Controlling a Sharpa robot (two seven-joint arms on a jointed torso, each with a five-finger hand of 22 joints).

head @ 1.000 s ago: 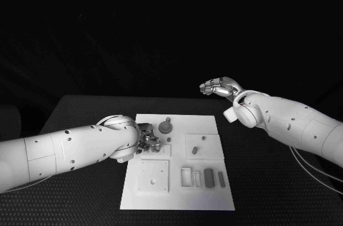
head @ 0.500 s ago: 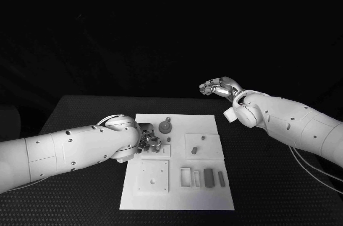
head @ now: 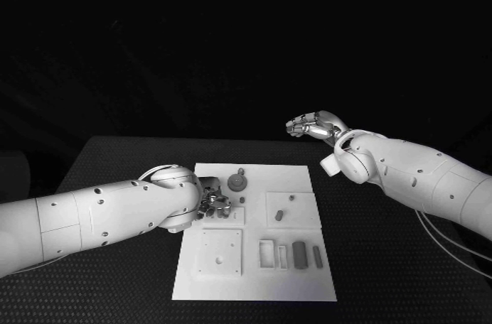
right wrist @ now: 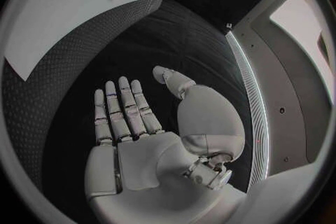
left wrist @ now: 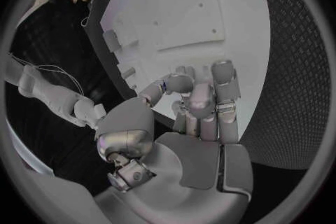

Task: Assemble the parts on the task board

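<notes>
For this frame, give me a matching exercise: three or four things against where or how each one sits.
Things:
1. left hand
2. right hand
3. gear-shaped part
4. task board

States:
A. raised beyond the table's far edge, fingers straight and apart, holding nothing
B. lies flat in the middle of the black table
C. low over the board's left side, fingers curled
D. sits at the board's far end

Pairs: 1-C, 2-A, 3-D, 4-B
</notes>
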